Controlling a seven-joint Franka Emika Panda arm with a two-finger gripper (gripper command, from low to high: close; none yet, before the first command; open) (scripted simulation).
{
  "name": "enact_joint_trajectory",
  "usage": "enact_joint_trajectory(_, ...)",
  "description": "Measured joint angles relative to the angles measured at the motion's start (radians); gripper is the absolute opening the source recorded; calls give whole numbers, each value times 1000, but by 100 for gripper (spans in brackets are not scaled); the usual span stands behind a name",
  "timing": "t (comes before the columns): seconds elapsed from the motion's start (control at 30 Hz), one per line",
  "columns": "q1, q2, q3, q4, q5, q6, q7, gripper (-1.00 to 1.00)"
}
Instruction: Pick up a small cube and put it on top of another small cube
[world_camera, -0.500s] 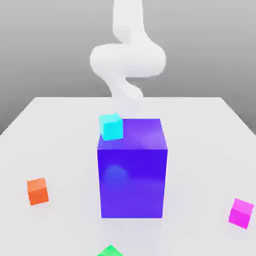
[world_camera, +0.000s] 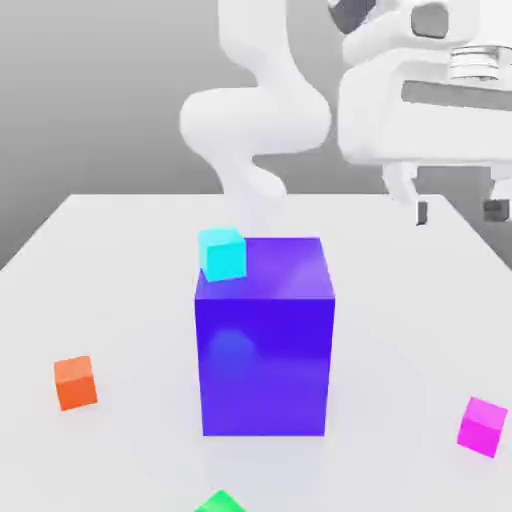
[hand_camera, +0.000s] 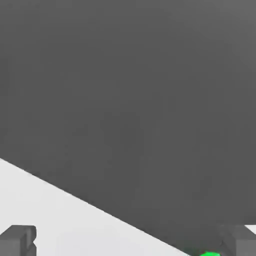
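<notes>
At the near edge a green cube (world_camera: 220, 503) peeks in, and the small cube (world_camera: 482, 427) lies untouched on the table (world_camera: 120, 290), exterior view's right. The gripper (world_camera: 456, 211), fingers spread and holding nothing, hangs high above; it should likely descend straight over it. The big blue-violet block (world_camera: 265, 350) carrying a cyan cube (world_camera: 222, 253) stands clear; an orange cube (world_camera: 75, 382) sits at the left.

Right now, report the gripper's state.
Gripper: open, holding nothing, hanging high above the table.
</notes>
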Motion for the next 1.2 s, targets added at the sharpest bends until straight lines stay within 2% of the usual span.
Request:
enact_joint_trajectory(0.37,150,403,83,-50,-98,148,-58,0)
enact_joint_trajectory(0.53,220,586,20,-23,-194,268,0,0)
enact_joint_trajectory(0.57,235,614,2,-16,-208,290,11,-100)
enact_joint_trajectory(0.8,235,618,2,-15,-214,291,15,-100)
enact_joint_trajectory(0.97,180,467,69,-49,-113,177,-62,-100)
enact_joint_trajectory(1.2,13,447,-26,9,-44,91,-164,-100)
